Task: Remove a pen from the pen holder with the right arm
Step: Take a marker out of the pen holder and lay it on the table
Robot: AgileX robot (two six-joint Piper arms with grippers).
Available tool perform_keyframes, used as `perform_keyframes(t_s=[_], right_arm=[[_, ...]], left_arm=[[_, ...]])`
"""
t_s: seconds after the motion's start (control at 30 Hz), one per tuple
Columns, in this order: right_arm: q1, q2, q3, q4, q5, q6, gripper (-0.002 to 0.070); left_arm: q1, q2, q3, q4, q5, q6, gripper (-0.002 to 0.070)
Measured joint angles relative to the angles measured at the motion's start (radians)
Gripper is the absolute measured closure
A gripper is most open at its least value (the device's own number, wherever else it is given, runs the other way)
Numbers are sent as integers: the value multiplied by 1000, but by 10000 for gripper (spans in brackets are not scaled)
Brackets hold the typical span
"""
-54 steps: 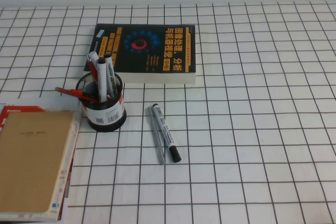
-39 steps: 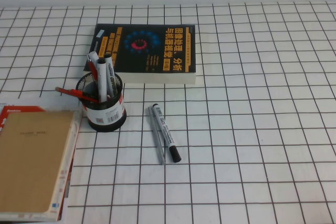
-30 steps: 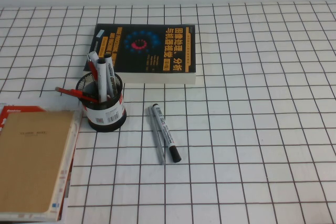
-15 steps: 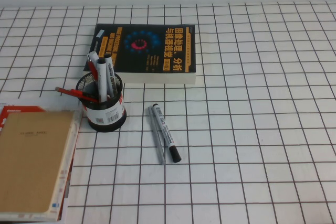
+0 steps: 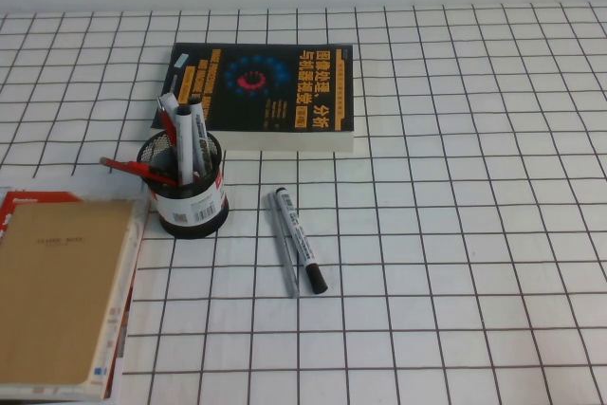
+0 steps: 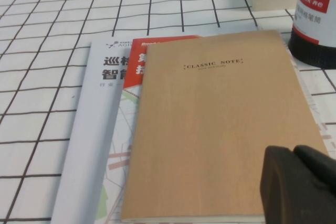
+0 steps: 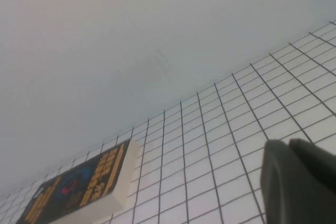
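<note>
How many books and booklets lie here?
4: thick black book at the far side; tan paper notebook near left, stacked on a red-covered booklet and a white booklet. More may hide beneath. Left gripper hovers near the notebook; right gripper faces the checked table.

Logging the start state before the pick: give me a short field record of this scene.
pen holder: black, upright, pens inside
loose marker: flat on table, right of holder
notebook: near left, on booklets
black book: behind holder
left gripper: shut, over notebook
right gripper: shut, empty, away from holder
</note>
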Motion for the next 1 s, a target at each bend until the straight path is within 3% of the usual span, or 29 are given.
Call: perform_keyframes(t_s=[0.2,0.4,0.73,1.0], right_arm=[[0,0,0,65,-5,0,692],[0,40,-77,76,174,0,692],[0,487,-462,1,543,-52,692],[0,807,-619,-47,674,-179,692]], left_arm=[[0,0,0,0,0,0,679],[0,0,0,0,0,0,679],[0,0,0,0,0,0,679],[0,0,0,0,0,0,679]])
